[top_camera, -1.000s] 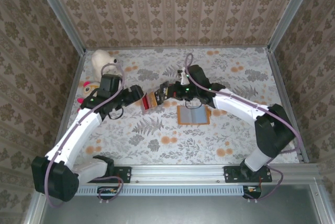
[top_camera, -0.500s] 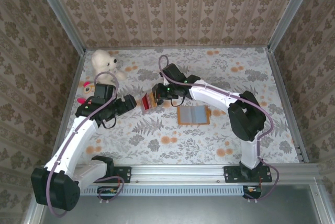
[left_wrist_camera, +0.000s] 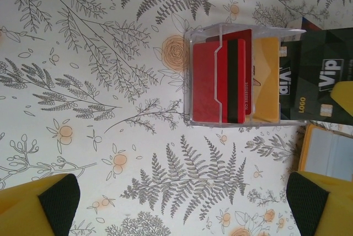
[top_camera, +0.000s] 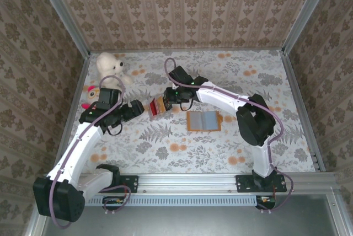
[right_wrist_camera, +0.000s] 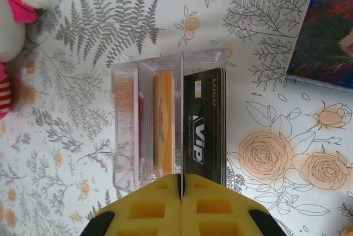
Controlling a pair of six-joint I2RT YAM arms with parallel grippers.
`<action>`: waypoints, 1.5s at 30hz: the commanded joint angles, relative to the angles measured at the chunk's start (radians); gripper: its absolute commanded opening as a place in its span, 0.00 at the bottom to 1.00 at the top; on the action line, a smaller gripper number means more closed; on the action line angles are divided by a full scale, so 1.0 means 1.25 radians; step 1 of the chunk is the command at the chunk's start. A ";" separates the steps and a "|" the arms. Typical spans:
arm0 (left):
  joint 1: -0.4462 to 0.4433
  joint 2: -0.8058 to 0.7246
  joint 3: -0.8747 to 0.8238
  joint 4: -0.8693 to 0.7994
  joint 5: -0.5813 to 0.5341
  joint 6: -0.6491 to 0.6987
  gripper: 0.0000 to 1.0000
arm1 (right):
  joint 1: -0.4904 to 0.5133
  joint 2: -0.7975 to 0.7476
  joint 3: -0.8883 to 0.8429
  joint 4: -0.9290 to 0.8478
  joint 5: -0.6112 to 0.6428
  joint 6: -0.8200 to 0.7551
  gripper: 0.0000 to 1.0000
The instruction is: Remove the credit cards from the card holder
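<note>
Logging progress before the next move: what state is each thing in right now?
card holder: open, lying flat.
cards: standing upright in the clear stand.
left gripper: open.
right gripper: shut, by the clear stand.

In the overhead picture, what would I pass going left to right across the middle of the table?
Colourful stuffed toy → left gripper → clear box with credit cards inside → tan card holder, lying open.

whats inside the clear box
Inside the clear box: red cards, a yellow-orange card and black Vip cards, stood side by side. They overlap, so the exact count is hidden.
</note>
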 commanded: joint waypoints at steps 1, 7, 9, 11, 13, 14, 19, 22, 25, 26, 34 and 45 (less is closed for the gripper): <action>0.006 0.004 -0.004 -0.005 0.019 0.012 1.00 | 0.005 0.027 0.030 -0.042 0.024 -0.022 0.00; 0.006 0.004 -0.005 -0.003 0.028 0.011 1.00 | 0.007 0.034 0.031 -0.045 0.027 -0.027 0.03; 0.005 0.004 -0.005 -0.002 0.031 0.010 1.00 | 0.007 0.030 0.032 -0.044 0.023 -0.027 0.10; 0.005 0.004 -0.007 -0.002 0.031 0.010 1.00 | 0.007 0.021 0.031 -0.037 0.016 -0.027 0.16; 0.006 0.004 -0.006 -0.002 0.033 0.010 1.00 | 0.007 0.009 0.032 -0.033 0.011 -0.028 0.20; 0.005 0.003 -0.005 -0.002 0.034 0.012 1.00 | 0.007 0.001 0.033 -0.032 0.010 -0.028 0.21; 0.005 0.003 -0.006 -0.002 0.042 0.012 1.00 | 0.006 -0.047 0.018 -0.030 0.008 -0.026 0.23; 0.005 0.003 -0.010 0.001 0.049 0.013 1.00 | 0.005 -0.102 -0.020 -0.031 0.033 -0.022 0.28; 0.005 0.002 -0.013 0.003 0.054 0.015 1.00 | -0.002 -0.174 -0.105 -0.025 0.071 -0.005 0.34; 0.005 0.002 -0.016 0.004 0.053 0.017 1.00 | -0.005 -0.196 -0.132 -0.030 0.087 -0.003 0.37; 0.005 0.008 -0.018 0.028 0.058 0.016 1.00 | -0.033 -0.295 -0.368 -0.076 0.177 -0.017 0.59; 0.002 0.040 0.009 0.042 0.082 0.001 1.00 | -0.032 -0.227 -0.407 -0.061 0.193 -0.051 0.79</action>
